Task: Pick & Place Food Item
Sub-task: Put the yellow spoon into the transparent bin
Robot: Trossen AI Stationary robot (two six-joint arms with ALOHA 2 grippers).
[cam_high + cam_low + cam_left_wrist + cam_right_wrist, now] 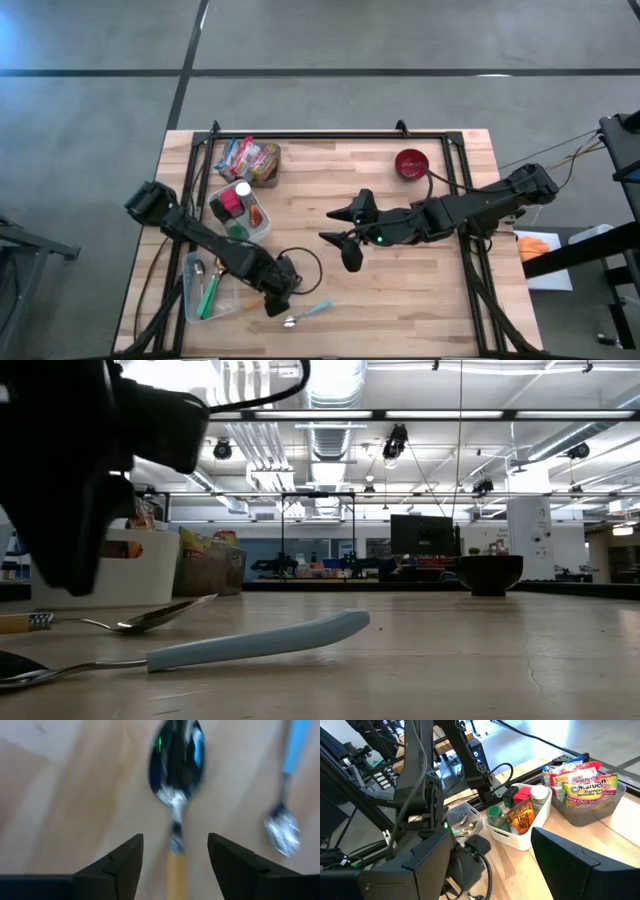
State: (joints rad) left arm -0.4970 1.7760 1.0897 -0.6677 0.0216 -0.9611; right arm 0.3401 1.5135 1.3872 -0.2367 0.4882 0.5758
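Food packets stand in a clear bin at the table's far left. My left gripper points down near the front edge, open, its fingers on either side of the wooden handle of a spoon that lies flat on the table. I see no touch. A blue-handled spoon lies beside it. My right gripper hovers open over the table's middle, holding nothing.
A white bin of bottles and sauce packets sits left of centre. A clear tray with utensils is at the front left. A red bowl stands at the far right. A black cable loops near my left gripper.
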